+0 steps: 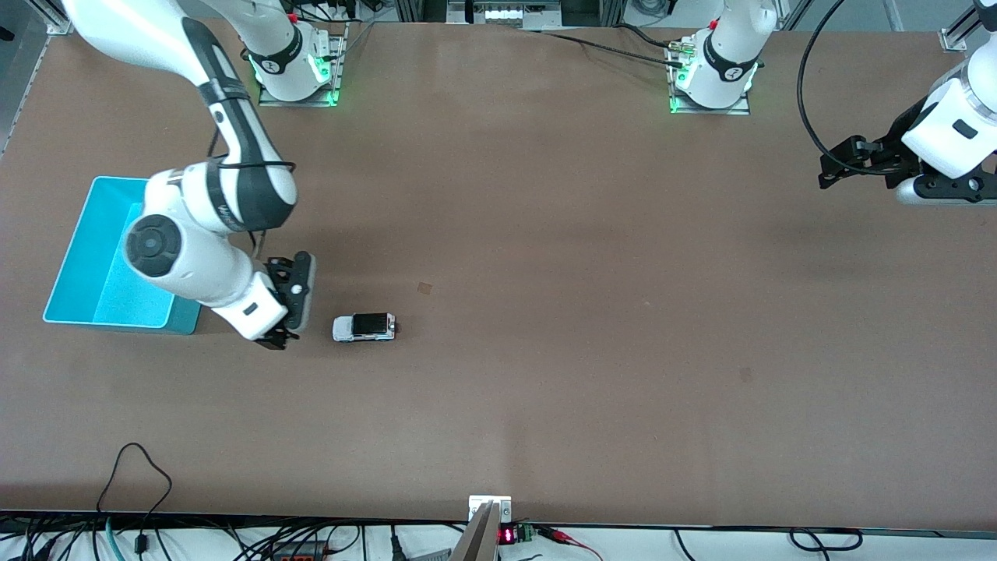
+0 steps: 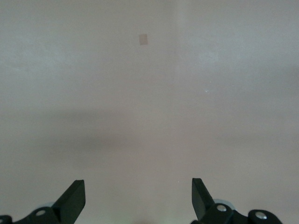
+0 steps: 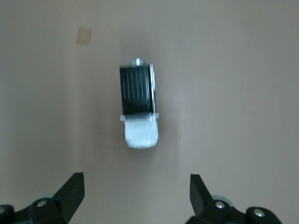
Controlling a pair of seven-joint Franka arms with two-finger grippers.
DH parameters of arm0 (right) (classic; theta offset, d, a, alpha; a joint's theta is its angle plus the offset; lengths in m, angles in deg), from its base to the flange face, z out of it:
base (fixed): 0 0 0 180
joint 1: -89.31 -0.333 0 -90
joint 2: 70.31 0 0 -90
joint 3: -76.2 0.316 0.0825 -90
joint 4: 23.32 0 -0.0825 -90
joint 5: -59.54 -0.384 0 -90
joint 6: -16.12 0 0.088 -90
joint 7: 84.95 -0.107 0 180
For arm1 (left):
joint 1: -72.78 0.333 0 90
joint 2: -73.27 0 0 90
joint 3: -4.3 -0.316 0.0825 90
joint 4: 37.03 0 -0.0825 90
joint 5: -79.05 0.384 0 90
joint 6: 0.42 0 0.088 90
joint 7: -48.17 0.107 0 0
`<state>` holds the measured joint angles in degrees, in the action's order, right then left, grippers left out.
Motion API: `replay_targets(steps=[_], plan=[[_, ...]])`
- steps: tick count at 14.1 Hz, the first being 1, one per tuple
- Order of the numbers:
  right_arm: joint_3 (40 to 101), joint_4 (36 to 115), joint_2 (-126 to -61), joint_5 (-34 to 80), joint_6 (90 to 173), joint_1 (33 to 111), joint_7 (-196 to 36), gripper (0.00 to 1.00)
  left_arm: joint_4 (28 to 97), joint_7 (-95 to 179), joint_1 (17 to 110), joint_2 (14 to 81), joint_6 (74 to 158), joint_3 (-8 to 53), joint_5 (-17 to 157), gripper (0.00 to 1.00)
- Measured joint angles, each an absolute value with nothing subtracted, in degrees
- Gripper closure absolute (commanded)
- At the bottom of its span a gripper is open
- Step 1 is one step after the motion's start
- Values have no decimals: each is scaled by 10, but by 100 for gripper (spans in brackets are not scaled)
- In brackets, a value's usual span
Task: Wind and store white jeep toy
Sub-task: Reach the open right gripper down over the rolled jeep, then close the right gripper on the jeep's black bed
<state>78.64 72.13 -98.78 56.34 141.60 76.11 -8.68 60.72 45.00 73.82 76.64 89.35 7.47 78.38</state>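
A: Where is the white jeep toy sitting?

B: On the table, near the cyan bin, untouched. The right gripper is hovering beside it, spread and empty; the left gripper is waiting, released.

A: Next?

B: Probably closing on the jeep to wind it.

A bare brown table fills the front view. A white jeep toy with a black roof stands on its wheels on it, toward the right arm's end. A cyan bin rests on the tabletop nearer that end. A small tan patch marks the surface just beside the jeep, slightly farther from the front camera.
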Motion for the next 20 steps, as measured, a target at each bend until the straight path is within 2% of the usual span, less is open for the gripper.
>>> replay_targets(steps=[5,18,19,20], plan=[[786,720,-1044,563,1494,738,-87,0,607,450,738,766,893,75,784,0],[786,721,-1106,554,1560,713,-87,0,607,450,742,766,893,71,784,0],[786,722,-1110,552,1565,713,-87,9,607,450,742,766,893,71,784,0],[786,722,-1113,548,1567,713,-87,30,607,450,742,766,893,71,784,0]])
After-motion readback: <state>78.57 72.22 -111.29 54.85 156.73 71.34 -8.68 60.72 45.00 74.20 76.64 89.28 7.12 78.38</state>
